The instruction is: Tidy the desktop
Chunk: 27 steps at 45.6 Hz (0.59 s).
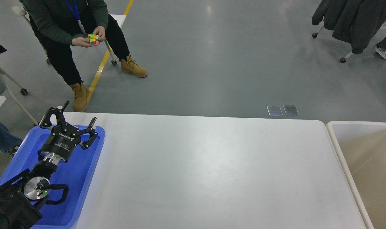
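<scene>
A blue tray (85, 178) lies at the left end of the desktop (205, 171), directly beneath the fingers of the left gripper (72, 119); the part of it that shows holds nothing, though the arm hides much of its floor. Far to the right of the fingers, past the table's right edge, stands a beige bin (334, 140) — its visible inside is bare.

The left arm reaches up from the lower-left corner over the tray, wrist angled away from the camera, and the gripper's two fingers (51, 115) are spread wide with nothing between them. The right gripper is out of view.

The white desktop stretches from just right of the fingers across to the bin. Beyond the fingertips, past the table's far edge, a seated person (69, 38) in tan boots holds a colourful puzzle cube (93, 38) — well apart from the gripper. Two small metal floor plates (282, 110) sit further right.
</scene>
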Motion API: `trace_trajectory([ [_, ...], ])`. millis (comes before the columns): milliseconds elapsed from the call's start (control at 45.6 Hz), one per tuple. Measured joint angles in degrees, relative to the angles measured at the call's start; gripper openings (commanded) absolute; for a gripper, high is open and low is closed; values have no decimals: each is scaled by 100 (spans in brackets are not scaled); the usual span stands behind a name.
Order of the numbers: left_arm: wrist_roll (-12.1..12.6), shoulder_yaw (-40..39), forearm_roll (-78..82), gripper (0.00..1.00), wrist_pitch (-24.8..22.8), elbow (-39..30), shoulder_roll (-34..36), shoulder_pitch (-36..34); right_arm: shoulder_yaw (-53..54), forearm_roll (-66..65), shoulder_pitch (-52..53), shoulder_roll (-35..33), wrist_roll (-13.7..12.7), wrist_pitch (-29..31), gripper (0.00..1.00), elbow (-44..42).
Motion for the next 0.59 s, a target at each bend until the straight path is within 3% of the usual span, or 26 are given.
trace_trajectory([
  [263, 0, 2, 0, 99, 0, 0, 0, 0, 637, 1, 804, -279, 8, 43, 100, 375],
  [592, -1, 2, 2, 99, 0, 0, 0, 1, 2067, 321, 1370, -821, -2, 59, 100, 1959],
])
